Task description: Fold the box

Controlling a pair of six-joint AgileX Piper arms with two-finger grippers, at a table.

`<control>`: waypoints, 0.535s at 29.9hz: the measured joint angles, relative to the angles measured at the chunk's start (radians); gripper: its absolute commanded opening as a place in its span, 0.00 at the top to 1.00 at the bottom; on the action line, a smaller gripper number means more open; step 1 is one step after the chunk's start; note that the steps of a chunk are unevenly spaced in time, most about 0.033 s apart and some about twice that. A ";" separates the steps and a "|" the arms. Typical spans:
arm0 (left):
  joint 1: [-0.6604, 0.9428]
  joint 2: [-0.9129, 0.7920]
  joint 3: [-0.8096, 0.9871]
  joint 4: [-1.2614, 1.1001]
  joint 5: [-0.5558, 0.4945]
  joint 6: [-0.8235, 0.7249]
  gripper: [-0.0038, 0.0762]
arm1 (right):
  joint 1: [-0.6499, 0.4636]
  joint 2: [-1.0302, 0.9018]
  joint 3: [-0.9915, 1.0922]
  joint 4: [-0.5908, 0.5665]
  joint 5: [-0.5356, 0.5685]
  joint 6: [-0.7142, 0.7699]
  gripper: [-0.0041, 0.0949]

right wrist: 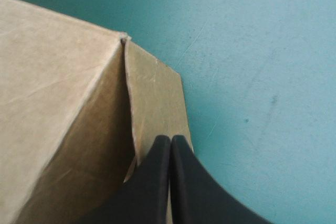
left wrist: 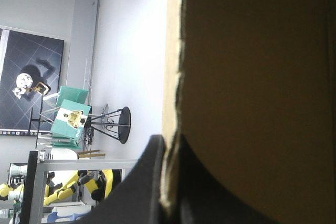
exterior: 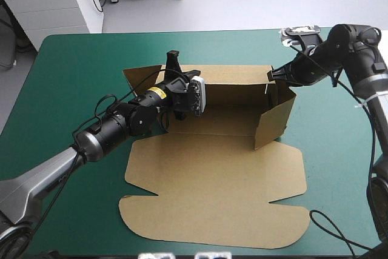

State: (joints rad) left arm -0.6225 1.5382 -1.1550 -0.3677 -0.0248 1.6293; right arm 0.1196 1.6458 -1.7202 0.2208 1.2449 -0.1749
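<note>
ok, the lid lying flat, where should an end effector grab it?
Its long near edge, coming low from the near side of the cover. The lid lies flat on it, so only its rim can be pinched. That edge is free and farthest from the raised walls, so it likely gives the most leverage.
</note>
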 measured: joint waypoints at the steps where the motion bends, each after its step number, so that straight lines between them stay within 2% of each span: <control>1: 0.001 0.002 0.000 0.000 0.000 0.000 0.96 | 0.000 -0.006 0.000 0.002 0.000 0.000 0.98; 7: 0.001 0.003 0.000 0.000 0.001 0.001 0.96 | 0.000 -0.018 0.000 0.015 0.001 -0.007 0.97; 9: 0.001 0.003 0.000 0.000 0.001 0.001 0.96 | 0.000 -0.018 0.001 0.029 0.001 -0.013 0.94; 11: 0.001 0.003 0.000 0.000 0.001 0.001 0.96 | 0.000 -0.018 0.001 0.034 0.001 -0.015 0.85; 16: 0.001 0.003 0.000 0.000 0.001 0.001 0.96 | 0.000 -0.022 0.007 0.035 0.000 -0.016 0.52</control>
State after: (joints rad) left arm -0.6212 1.5408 -1.1550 -0.3677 -0.0236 1.6300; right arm 0.1196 1.6237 -1.7128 0.2562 1.2448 -0.1913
